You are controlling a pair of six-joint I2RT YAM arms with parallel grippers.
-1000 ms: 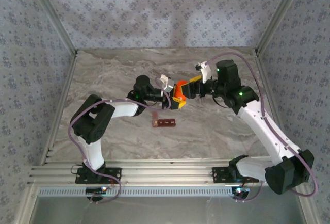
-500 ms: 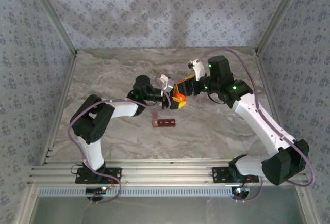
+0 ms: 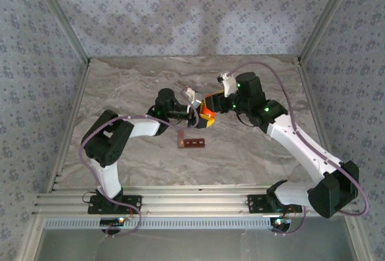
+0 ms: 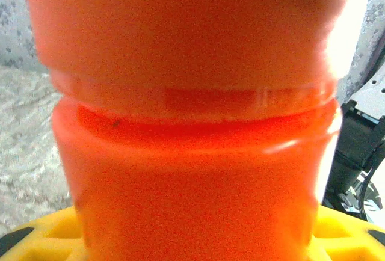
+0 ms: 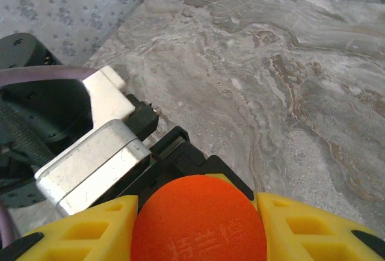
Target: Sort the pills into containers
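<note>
Near: dark red-brown flat strip of four joined square cells (image 3: 191, 143) lying on marbled grey desk (image 3: 258, 153), just nearer than bottle; cell contents too small to judge.
Beyond, held off desk: translucent orange plastic pill bottle (image 4: 192, 183), left fingers (image 4: 51, 234) clamped on its body.
Right fingers (image 5: 90, 231) pressed against either side of round orange cap (image 5: 198, 219).
We judge: opening stage. Cap on, no pills sorted yet, all pouring left.
</note>
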